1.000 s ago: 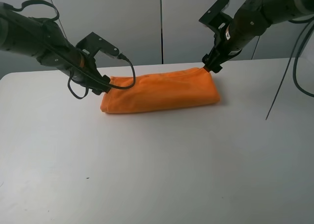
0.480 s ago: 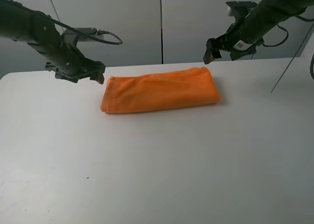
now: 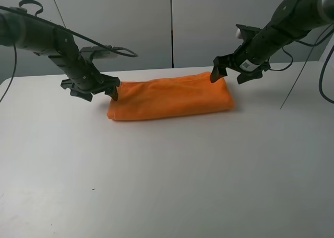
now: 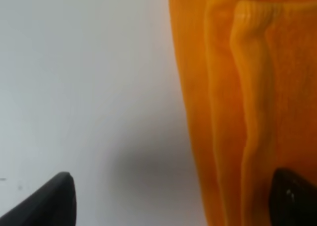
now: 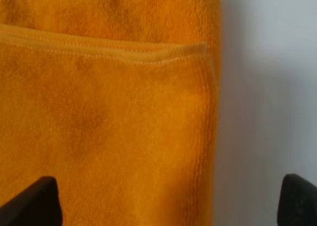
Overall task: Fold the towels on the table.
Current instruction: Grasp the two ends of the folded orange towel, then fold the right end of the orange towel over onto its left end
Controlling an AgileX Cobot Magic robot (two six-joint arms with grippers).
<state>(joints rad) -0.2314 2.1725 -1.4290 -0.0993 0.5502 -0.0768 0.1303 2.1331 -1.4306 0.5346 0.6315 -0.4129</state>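
Both arms have dropped back toward the folded towel (image 3: 169,98) lying at the far middle of the table (image 3: 167,175), the left gripper (image 3: 99,92) and right gripper (image 3: 228,76) spread wide over its short ends, apparently to pinch them for another fold.

Towel (image 3: 169,98) on table (image 3: 167,186), between left claw (image 3: 96,92) and right claw (image 3: 228,77)

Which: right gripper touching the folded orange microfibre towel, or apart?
Cannot tell: right wrist view shows open right gripper astride an edge of the orange towel; height unclear.
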